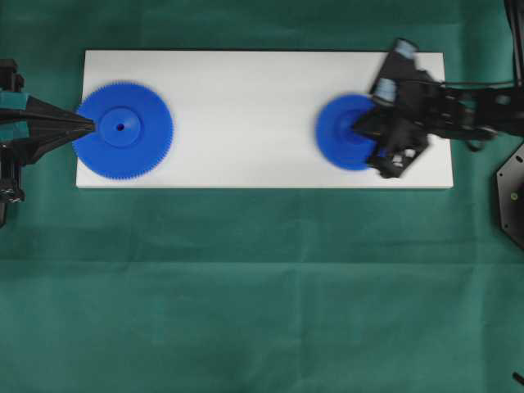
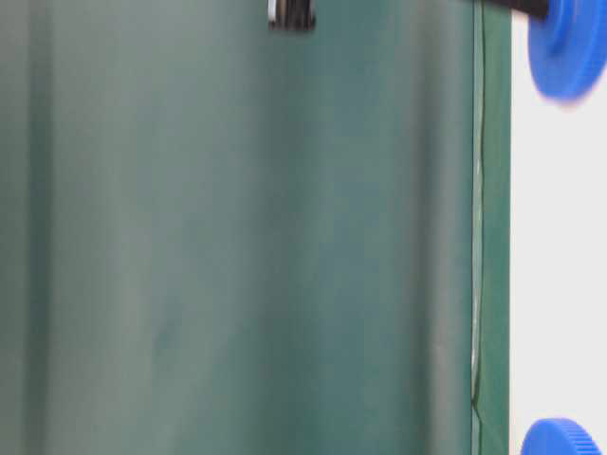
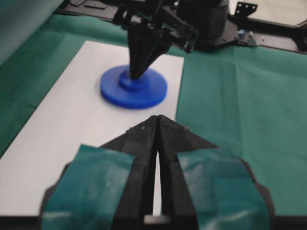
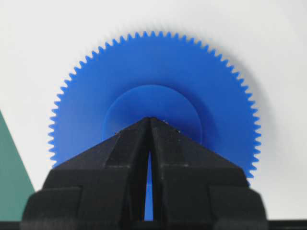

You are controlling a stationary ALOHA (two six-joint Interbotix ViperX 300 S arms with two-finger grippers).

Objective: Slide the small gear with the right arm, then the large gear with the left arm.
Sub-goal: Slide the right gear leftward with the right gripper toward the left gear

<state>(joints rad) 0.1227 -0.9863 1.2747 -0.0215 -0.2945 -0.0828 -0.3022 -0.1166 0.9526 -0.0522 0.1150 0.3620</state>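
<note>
The small gear (image 1: 340, 135) lies blurred on the right part of the white board (image 1: 246, 106). My right gripper (image 1: 358, 127) is shut, its pointed tip on the gear's raised hub. The right wrist view shows that tip (image 4: 150, 119) on the hub of the small gear (image 4: 153, 72). The large gear (image 1: 127, 131) lies flat at the board's left end. My left gripper (image 1: 90, 124) is shut and empty, its tip over the gear's left side near the hub. In the left wrist view the shut left gripper (image 3: 157, 118) points toward the far small gear (image 3: 134, 91).
Green cloth (image 1: 262, 286) covers the table around the board. A black bracket (image 1: 512, 196) sits at the right edge. In the table-level view the small gear (image 2: 569, 47) and the large gear (image 2: 560, 438) lie on the board.
</note>
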